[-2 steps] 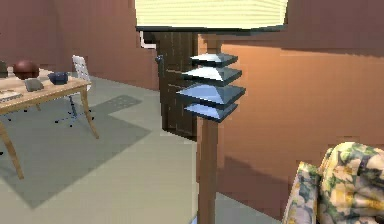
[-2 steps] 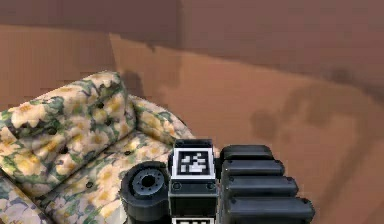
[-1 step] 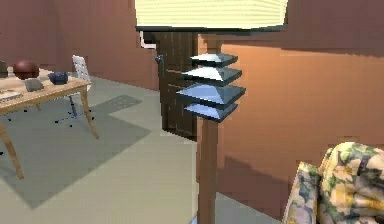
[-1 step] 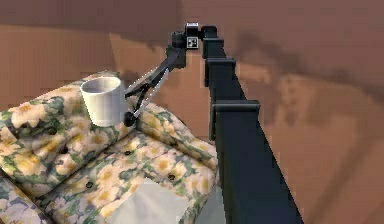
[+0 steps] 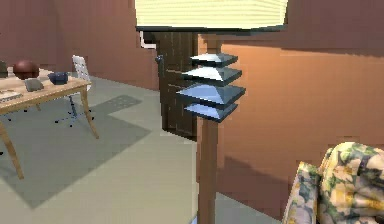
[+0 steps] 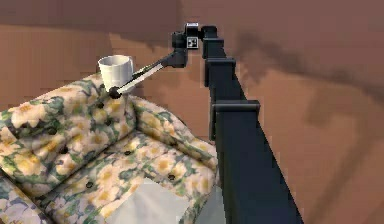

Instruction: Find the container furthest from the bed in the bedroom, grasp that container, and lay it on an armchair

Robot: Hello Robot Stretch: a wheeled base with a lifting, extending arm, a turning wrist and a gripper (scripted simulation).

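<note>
White, smooth-walled cup [image 6: 115,69], tapering slightly toward its base, mouth facing up; long axis vertical, upright with no tilt discernible, and handle direction not resolvable. It sits at the left of the arm side view against the far brown wall [image 6: 320,60], just above the top edge of the yellow-and-green floral upholstered armchair [image 6: 110,150], at the tip of the gripper [image 6: 120,90] on the dark square arm bar [image 6: 235,120]. Contact between cup base and chair cannot be told; claw finger spread is not determinable, and whether it has hold of anything cannot be told.
</note>
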